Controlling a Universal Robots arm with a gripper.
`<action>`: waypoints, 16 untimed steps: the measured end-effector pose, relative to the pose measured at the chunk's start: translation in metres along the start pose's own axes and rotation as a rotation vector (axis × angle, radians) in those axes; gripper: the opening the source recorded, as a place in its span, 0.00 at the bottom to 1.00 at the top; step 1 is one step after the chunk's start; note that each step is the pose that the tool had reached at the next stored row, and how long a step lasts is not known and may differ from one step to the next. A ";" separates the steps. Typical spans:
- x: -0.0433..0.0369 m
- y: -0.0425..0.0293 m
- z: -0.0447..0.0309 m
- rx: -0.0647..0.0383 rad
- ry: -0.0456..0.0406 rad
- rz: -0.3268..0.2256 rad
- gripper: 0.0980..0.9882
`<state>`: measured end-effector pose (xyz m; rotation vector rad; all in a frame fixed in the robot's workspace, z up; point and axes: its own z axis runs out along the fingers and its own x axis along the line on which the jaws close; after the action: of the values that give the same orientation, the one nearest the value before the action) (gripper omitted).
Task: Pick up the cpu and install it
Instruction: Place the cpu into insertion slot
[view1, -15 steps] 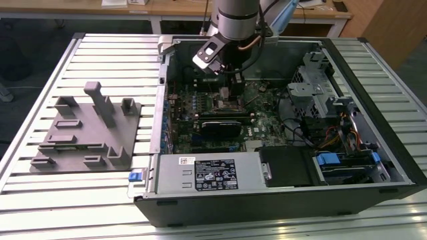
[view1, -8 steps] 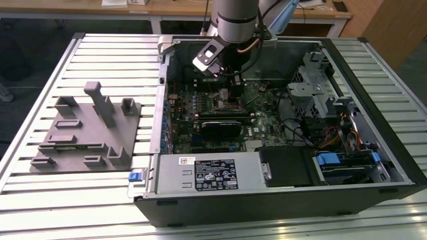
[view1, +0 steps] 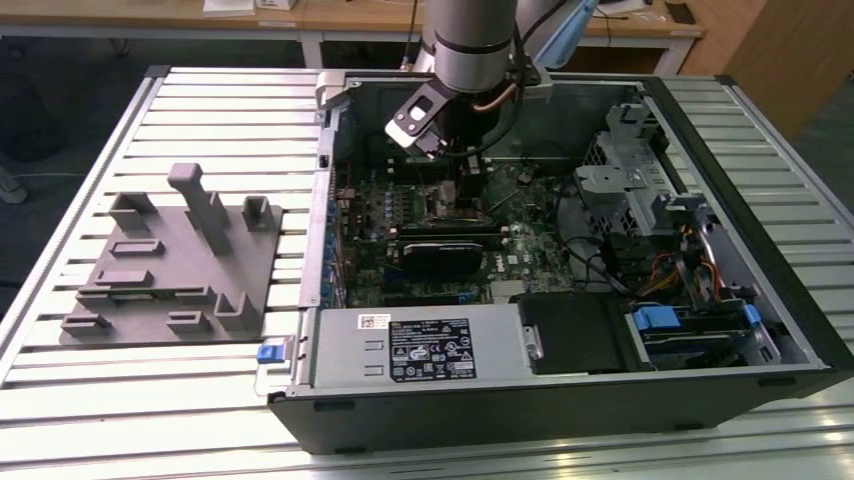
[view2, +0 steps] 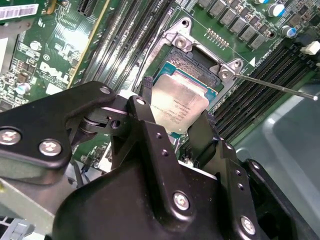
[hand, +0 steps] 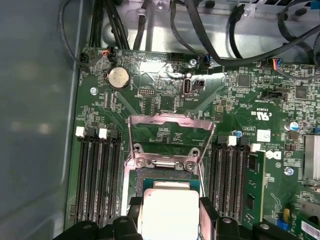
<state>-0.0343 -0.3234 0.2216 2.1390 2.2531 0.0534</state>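
The cpu (view2: 181, 102) is a silvery-white square chip with a thin green edge. It sits between my two black fingers, level over the black-framed socket (view2: 196, 56) on the green motherboard. My gripper (view2: 176, 114) is shut on the cpu, one finger (view2: 145, 92) on one side and the other finger on the opposite side. The first wrist view shows the cpu (hand: 169, 207) held in my gripper (hand: 171, 216) just below the raised metal load plate (hand: 170, 131). In the exterior view my gripper (view1: 461, 195) reaches down inside the open computer case (view1: 747, 300).
The socket's thin lever (view2: 280, 86) sticks out to one side. Memory slots (hand: 97, 175) flank the socket, with a coin battery (hand: 119, 77) and black cables (hand: 220, 55) beyond. A grey fixture (view1: 174, 270) lies on the slatted table at the exterior view's left. A power supply (view1: 420, 345) fills the case front.
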 end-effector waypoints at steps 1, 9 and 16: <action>0.0003 0.0000 0.0011 0.000 0.0000 0.000 0.50; 0.0012 -0.0003 0.0060 0.000 -0.0003 0.000 0.50; 0.0013 -0.0011 0.0076 0.000 -0.0007 0.017 0.50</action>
<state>-0.0351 -0.3221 0.2140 2.1581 2.2344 0.0532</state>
